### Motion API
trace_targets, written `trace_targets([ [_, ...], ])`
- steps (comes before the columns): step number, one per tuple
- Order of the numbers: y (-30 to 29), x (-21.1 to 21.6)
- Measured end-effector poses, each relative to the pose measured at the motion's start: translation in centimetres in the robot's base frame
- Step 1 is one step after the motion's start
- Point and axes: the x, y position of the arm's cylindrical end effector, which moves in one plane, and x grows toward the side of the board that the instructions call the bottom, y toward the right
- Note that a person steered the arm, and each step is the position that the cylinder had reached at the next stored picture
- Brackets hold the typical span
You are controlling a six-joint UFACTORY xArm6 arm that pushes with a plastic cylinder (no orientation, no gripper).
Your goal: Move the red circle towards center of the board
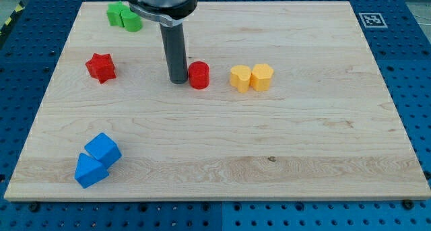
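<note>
The red circle [199,75] stands on the wooden board [222,150], a little above and left of the board's middle. My tip [178,80] rests on the board right against the red circle's left side, touching or nearly touching it. The dark rod rises from there to the view's top.
A red star [101,67] lies at the left. Two green blocks [124,17] sit at the top left, partly behind the arm. A yellow heart-like block [240,77] and a yellow hexagon-like block [262,77] lie right of the red circle. Two blue blocks [96,159] sit at the bottom left.
</note>
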Motion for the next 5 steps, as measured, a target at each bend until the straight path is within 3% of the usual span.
trace_targets([
  [4, 4.2, 0.2],
  [5, 1.4, -1.8],
])
